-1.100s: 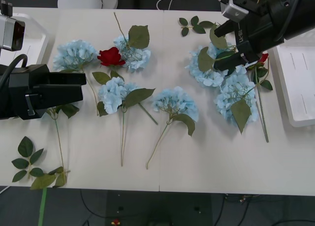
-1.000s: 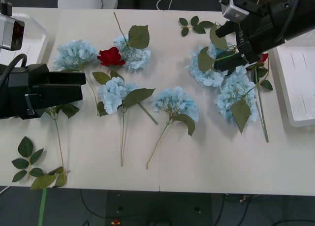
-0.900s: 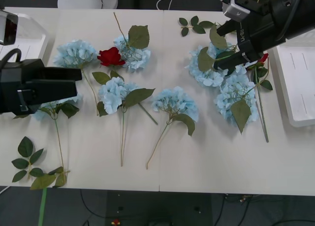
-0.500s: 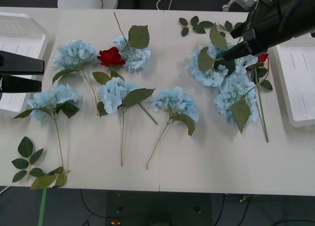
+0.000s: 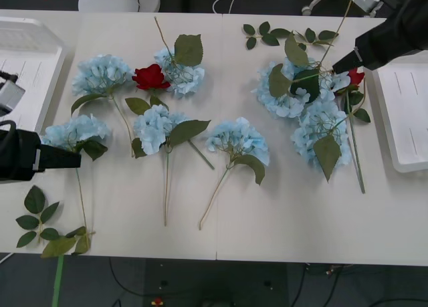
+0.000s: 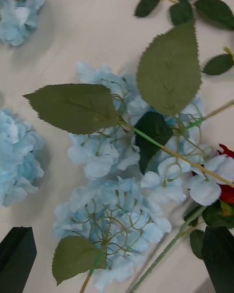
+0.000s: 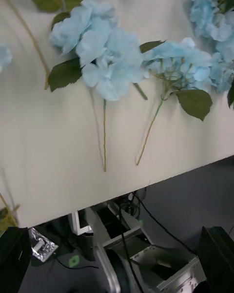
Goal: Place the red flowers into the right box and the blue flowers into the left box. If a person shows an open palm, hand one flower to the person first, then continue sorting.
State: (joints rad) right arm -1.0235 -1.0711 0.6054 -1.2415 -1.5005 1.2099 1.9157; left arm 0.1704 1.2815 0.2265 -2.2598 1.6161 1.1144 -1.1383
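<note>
The blue flowers (image 5: 239,139) lie all over the white table (image 5: 281,213), and none is in a box yet. Near the bottom left of the front view lies a bare leaf sprig (image 5: 35,218). Just above it, at the left edge, the left gripper (image 5: 63,159) hangs beside one blue bloom (image 5: 75,130). In the left wrist view its black fingers (image 7: 14,259) sit at the two bottom corners, spread apart and holding nothing.

In the middle of the front view two more blue blooms lie with their long stems pointing down the frame. Higher up, toward the upper left, a red flower (image 5: 150,77) lies between two blue ones. At the right is a tangled heap of blue blooms (image 5: 321,123), and the other red flower (image 5: 355,76) peeks out at its upper right edge.

The right gripper (image 5: 348,61) is at the upper right, just beside that red flower. In the right wrist view its fingers (image 6: 17,256) are spread wide and empty, above the heap (image 6: 122,195).

The left box (image 5: 27,56) is at the upper left edge and the right box (image 5: 404,113) at the right edge.

The heap could cause trouble. The stems and leaves cross each other there, so pulling the red flower may drag a blue one along. The stems are thin, so a pinch could slip off.
</note>
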